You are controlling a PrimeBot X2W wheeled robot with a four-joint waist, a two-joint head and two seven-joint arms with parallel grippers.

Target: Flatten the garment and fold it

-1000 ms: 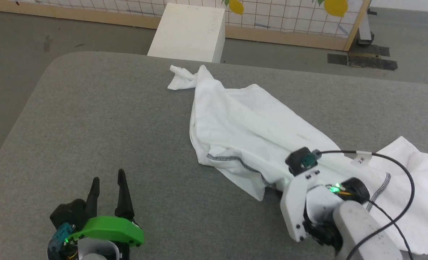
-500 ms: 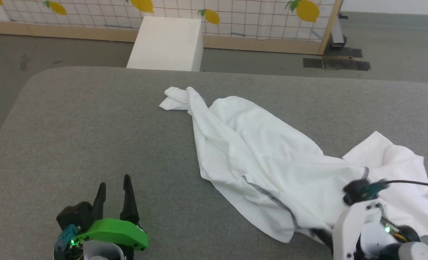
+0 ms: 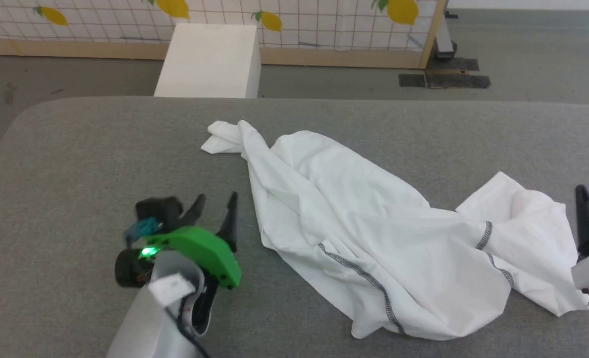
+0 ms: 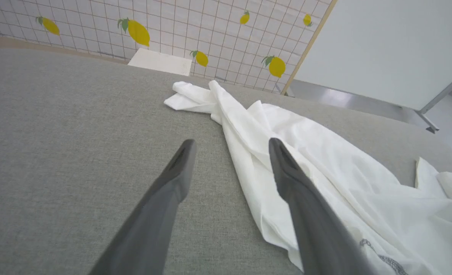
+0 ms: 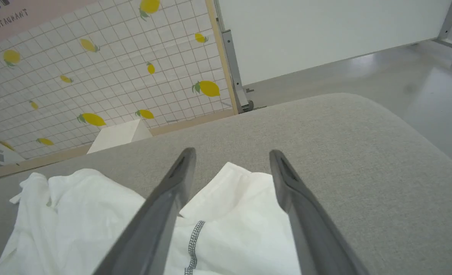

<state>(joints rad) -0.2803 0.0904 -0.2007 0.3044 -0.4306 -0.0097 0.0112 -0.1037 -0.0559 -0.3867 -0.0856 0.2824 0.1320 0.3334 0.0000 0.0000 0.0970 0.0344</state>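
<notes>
The garment [image 3: 374, 233], a large white shirt with black-and-white seam stitching, lies crumpled on the grey table [image 3: 90, 149]. It runs from a twisted end at the far middle to a wide bunch at the near right. My left gripper [image 3: 217, 197] is open just left of the garment's left edge. In the left wrist view the left gripper [image 4: 231, 142] holds nothing, and its right finger lies over the garment [image 4: 325, 172]. My right gripper [image 5: 232, 154] is open and empty, with the garment's right corner [image 5: 245, 214] lying beneath and beyond its fingers. One right finger [image 3: 584, 214] shows at the view's right edge.
A white box [image 3: 207, 62] stands on the floor just beyond the table's far edge. Behind it is a lemon-patterned grid panel [image 3: 324, 20] in a wooden frame. Bare grey table surface stretches left of the garment, and the table's rounded right end [image 5: 382, 126] is near.
My right gripper has opened, let go of the garment and drawn back to the right. The left arm has moved forward towards the garment's left edge. The head camera has shifted.
</notes>
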